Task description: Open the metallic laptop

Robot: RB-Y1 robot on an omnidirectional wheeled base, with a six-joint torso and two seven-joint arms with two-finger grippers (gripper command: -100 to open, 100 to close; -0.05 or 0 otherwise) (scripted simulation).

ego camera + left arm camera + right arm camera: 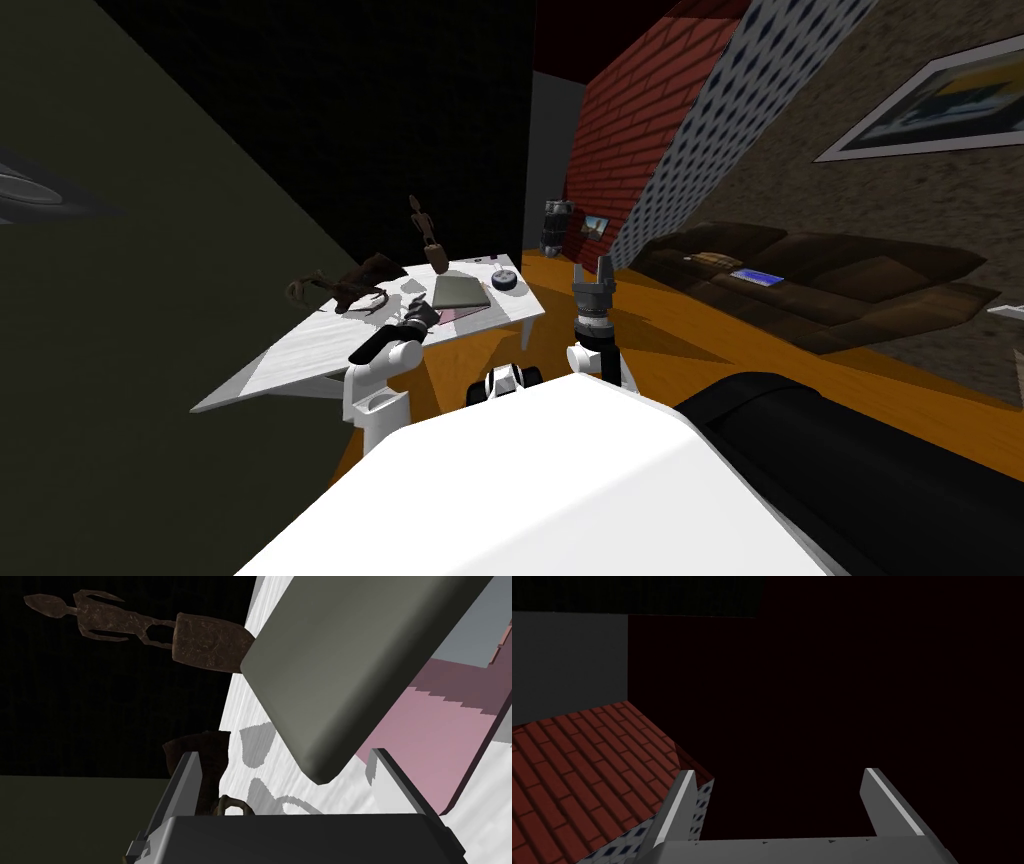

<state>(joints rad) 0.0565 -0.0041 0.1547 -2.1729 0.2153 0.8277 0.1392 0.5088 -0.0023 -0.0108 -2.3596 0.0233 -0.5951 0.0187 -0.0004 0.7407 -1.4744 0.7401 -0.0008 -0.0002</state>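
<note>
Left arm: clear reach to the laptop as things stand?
Probably yes. The open left claw sits right at the closed laptop's near corner, nothing between them; the figurine stands at its far side.

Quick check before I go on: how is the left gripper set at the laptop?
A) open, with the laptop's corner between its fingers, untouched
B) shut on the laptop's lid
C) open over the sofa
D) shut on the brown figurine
A: in the left wrist view the left gripper has its fingers standing wide apart, and the closed grey laptop has its rounded corner showing in the gap, with neither finger pressing it.
</note>
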